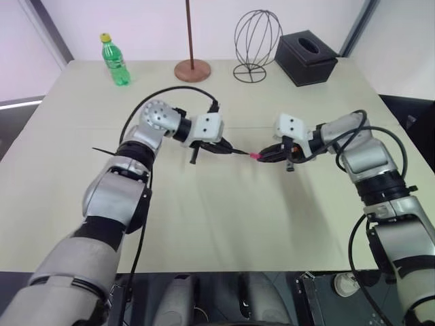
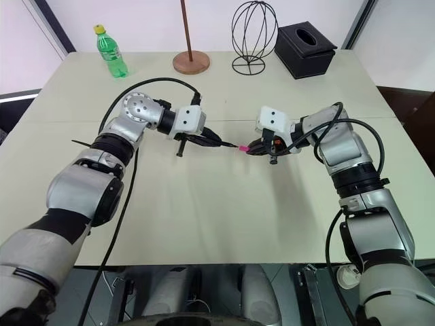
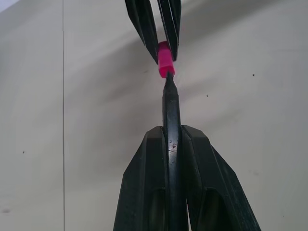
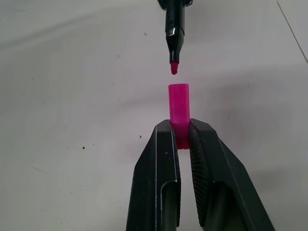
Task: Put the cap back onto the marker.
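My left gripper is shut on the black marker and holds it above the table, its pink tip pointing toward the right gripper. My right gripper is shut on the bright pink cap, whose open end faces the marker. In the right wrist view a small gap separates the tip from the cap's mouth, and the two are nearly in line. In the left wrist view the marker runs out between my fingers up to the cap.
The beige table carries a green bottle at the far left. A brown rod on a round base, a wire ornament and a black tissue box stand along the far edge.
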You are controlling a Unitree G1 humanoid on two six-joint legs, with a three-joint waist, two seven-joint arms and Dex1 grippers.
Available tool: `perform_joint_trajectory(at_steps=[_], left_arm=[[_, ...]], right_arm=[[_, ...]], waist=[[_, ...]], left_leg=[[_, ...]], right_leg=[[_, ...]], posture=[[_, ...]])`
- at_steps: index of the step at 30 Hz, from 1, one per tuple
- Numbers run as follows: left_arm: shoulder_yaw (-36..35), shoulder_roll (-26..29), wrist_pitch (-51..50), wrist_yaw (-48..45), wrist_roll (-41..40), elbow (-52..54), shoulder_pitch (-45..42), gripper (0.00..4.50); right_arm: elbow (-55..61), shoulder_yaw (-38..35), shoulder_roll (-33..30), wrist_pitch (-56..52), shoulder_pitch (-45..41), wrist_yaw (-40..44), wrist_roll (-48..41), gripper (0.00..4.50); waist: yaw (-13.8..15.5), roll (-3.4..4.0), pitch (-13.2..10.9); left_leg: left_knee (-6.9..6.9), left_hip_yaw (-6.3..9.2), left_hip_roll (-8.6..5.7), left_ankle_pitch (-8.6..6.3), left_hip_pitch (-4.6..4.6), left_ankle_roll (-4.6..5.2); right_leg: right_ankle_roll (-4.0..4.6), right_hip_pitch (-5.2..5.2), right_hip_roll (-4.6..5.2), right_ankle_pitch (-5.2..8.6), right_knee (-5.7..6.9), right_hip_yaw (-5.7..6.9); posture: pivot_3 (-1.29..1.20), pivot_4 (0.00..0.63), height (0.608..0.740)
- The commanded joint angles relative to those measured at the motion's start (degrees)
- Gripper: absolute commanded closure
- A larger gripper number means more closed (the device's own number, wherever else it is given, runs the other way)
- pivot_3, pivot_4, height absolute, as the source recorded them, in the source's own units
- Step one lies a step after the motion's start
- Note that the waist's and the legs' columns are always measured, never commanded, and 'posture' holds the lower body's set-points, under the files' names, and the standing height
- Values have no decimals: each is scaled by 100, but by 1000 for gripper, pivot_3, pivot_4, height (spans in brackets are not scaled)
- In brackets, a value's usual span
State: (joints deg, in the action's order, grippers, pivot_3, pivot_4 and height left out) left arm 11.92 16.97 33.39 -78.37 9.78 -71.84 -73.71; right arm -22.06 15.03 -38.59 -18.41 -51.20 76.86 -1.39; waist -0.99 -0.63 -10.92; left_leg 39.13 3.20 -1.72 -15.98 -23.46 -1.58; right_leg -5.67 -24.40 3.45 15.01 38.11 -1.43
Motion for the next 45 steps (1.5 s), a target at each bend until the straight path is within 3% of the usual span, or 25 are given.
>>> perform_joint_trajectory(at_steps=[1,29,45], left_arm=[[11,60,81,80,57,39,-86,4478],[42,-233,26,304,98,57,-82,4478],[198,-408,255,399,291,143,-47,4478]], right_arm=[[255,-155,-13,-20,-101,-6,-132,4411],[397,-57,175,-214,-131,-129,-219,4411],[-509,124,693,-331,-726,14,33,4411]], waist=[[1,0,0],[2,0,0],[-2,0,0]], left_leg=[[0,0,0,0,0,0],[0,0,0,0,0,0],[0,0,-1,0,0,-1]], right_leg=[[0,0,0,0,0,0],[0,0,0,0,0,0],[0,-1,0,0,2,0]], posture=[[0,150,740],[0,150,740],[0,150,740]])
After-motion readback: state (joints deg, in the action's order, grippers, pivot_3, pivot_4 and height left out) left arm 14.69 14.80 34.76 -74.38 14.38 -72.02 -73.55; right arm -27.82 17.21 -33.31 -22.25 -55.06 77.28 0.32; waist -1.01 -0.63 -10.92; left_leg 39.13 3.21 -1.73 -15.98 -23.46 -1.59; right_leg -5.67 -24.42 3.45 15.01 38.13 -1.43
